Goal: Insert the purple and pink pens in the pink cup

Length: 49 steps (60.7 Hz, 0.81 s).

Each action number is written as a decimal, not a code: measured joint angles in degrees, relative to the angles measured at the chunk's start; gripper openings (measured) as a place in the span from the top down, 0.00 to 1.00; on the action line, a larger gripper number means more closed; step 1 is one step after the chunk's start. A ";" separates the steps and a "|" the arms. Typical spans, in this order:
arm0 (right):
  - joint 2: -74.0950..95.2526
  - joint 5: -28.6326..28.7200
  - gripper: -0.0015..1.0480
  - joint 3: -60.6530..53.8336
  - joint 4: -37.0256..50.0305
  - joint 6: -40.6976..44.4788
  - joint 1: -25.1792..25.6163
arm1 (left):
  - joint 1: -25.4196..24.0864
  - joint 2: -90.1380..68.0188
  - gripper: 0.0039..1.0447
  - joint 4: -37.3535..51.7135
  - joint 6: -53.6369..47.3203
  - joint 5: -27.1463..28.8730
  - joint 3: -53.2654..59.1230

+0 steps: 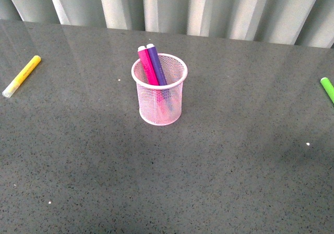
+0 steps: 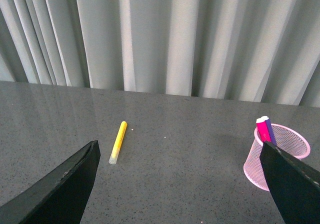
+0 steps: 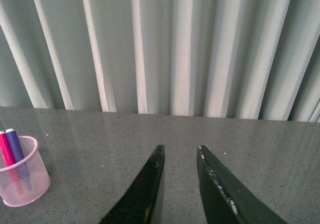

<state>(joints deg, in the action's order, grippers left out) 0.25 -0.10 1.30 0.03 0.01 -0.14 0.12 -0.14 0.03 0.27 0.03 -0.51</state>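
Note:
The pink cup [image 1: 159,98] stands upright in the middle of the grey table, and it also shows in the left wrist view as the pink cup [image 2: 290,149] and in the right wrist view as the pink cup [image 3: 25,181]. The pink pen [image 1: 147,66] and the purple pen [image 1: 156,64] lean inside it, caps up, side by side. Neither arm shows in the front view. My left gripper [image 2: 180,146] is open wide above the table with nothing between its fingers. Away from the cup, my right gripper [image 3: 180,147] is open with a narrow gap and holds nothing.
A yellow marker [image 1: 21,75] lies at the table's left side, seen too as the yellow marker [image 2: 118,142] in the left wrist view. A green marker [image 1: 328,89] lies at the right edge. Grey curtains [image 1: 172,4] hang behind the table's far edge.

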 joint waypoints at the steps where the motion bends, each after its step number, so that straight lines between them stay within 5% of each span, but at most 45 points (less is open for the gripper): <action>1: 0.00 0.00 0.72 0.00 0.00 0.00 0.00 | 0.00 0.00 0.06 0.00 0.00 0.00 0.00; 26: 0.00 0.00 0.05 0.00 0.00 -0.07 0.00 | 0.00 0.00 0.06 0.00 0.00 0.00 0.00; 49: 0.00 0.00 0.07 0.00 0.00 -0.04 0.00 | 0.00 0.00 0.06 0.00 0.00 0.00 0.00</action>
<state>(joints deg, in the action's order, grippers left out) 0.25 -0.10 1.30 0.03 -0.03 -0.14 0.12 -0.14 0.03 0.27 0.03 -0.51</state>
